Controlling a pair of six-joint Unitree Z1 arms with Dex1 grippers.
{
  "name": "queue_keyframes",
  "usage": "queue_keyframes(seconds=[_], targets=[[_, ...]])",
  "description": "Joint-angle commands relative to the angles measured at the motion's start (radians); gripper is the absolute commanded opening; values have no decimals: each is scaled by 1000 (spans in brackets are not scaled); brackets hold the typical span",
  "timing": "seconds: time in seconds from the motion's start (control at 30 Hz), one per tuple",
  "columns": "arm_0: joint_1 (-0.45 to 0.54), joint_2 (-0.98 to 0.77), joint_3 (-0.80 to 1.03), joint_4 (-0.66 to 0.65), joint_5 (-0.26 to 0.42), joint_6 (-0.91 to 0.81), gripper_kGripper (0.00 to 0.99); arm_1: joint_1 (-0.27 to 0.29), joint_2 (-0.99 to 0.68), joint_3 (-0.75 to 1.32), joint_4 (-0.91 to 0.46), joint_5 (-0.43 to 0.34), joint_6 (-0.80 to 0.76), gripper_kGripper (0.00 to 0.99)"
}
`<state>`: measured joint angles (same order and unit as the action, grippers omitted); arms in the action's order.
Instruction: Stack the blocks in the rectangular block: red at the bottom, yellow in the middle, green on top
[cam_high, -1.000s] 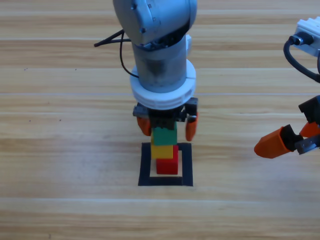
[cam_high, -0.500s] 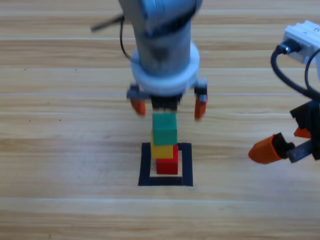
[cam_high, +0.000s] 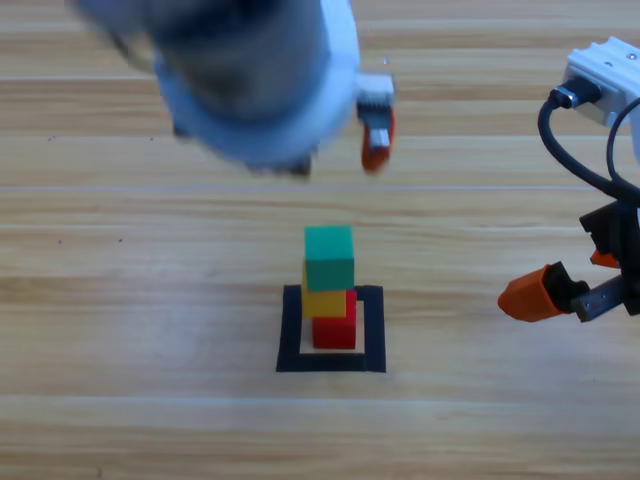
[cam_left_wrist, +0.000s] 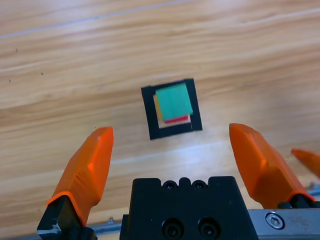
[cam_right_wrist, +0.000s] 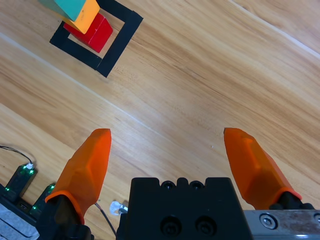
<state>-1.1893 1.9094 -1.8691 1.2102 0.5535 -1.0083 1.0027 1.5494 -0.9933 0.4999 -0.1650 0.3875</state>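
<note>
Three small matte cubes stacked inside the tape square, both grippers released

Wooden worktop (cam_high: 120, 300) carries the flat square outline of black tape (cam_high: 372, 330); the left gripper (cam_left_wrist: 172, 145) hangs high above it with jaws spread wide and empty, the right gripper (cam_right_wrist: 167, 150) waits near the right edge, jaws likewise apart. Within the outline the plain red cube (cam_high: 336, 330) sits lowest, the plain yellow cube (cam_high: 324, 301) on it, the teal-green cube (cam_high: 329, 257) on top, slightly offset

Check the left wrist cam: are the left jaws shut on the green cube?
No. The left gripper has its jaws spread wide with nothing between them, and the green cube sits free atop the stack inside the tape square.
</note>
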Motion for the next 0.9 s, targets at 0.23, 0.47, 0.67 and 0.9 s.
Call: queue_keyframes(seconds=[0.23, 0.47, 0.67, 0.9], targets=[[-95, -159, 409, -238, 23, -36, 990, 25, -25, 51, -43, -5, 5, 990], [-93, -187, 426, -238, 26, -39, 990, 25, -9, 51, -47, -5, 5, 990], [-95, -207, 441, -236, 29, -43, 990, 25, -9, 51, -49, -5, 5, 990], [-95, -219, 455, -236, 31, -52, 990, 25, -8, 53, -49, -5, 5, 990]])
